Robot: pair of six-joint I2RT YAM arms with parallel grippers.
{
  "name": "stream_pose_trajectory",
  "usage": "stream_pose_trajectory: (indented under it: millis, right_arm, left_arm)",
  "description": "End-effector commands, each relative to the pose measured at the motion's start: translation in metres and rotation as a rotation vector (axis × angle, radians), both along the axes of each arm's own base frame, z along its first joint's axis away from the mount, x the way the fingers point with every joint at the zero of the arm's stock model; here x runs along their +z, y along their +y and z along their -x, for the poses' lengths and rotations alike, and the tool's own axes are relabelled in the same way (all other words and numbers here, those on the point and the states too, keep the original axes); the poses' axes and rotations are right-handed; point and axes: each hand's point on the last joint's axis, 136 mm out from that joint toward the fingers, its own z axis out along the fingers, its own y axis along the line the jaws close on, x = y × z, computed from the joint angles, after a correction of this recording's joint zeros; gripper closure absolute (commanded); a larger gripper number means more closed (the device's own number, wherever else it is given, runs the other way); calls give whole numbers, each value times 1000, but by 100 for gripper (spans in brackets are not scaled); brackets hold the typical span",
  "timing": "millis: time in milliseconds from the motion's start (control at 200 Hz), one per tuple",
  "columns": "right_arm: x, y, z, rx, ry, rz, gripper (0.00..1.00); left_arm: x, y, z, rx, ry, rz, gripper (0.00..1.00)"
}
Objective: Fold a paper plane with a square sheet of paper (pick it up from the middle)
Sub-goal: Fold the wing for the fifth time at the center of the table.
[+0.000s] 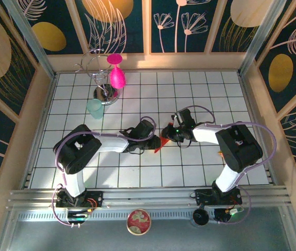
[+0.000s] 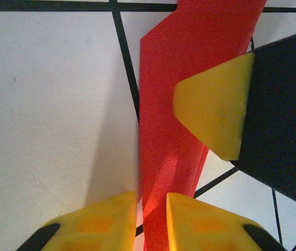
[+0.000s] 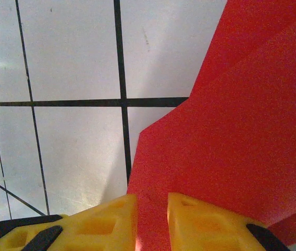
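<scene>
The red paper plane [image 1: 161, 142] lay half folded near the middle of the white tiled desk [image 1: 216, 94], its narrow creased body running from about 1 o'clock down to 7 o'clock in the top view. The left claw [image 1: 152, 140] met it from 9 o'clock and the right claw [image 1: 168, 135] from 3 o'clock. In the left wrist view the left claw [image 2: 152, 201] was nearly closed, with the paper plane [image 2: 161, 104] showing in the slim gap between its yellow fingers, and one fingertip [image 2: 211, 110] of the right claw rested over the paper at 2 o'clock. In the right wrist view the right claw [image 3: 152, 201] was likewise almost shut on the paper plane [image 3: 231, 136]. A pink goblet [image 1: 116, 73] and a pale green cup [image 1: 95, 109] stood well apart toward 11 o'clock.
</scene>
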Motion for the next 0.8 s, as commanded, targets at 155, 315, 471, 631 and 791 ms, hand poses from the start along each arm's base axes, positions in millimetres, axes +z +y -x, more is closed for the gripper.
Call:
stream_pose_trajectory:
  millis: [155,315,471,631,791]
  right_arm:
    - [-2,-4,4,13,7,19,83]
    - [-3,-3,6,16,8,10,85]
    - [-4,-3,6,20,8,9,88]
    - [-6,-3,6,20,16,11,91]
    - [-8,-4,6,21,18,17,92]
  left_arm:
    - [49,17,-13,103,-104,22,77]
    - [58,-9,-3,13,-78,155,84]
    - [39,-22,1,-29,-25,145,91]
    - [23,-25,1,-39,9,101,96]
    - [9,-22,-1,-29,30,57,97]
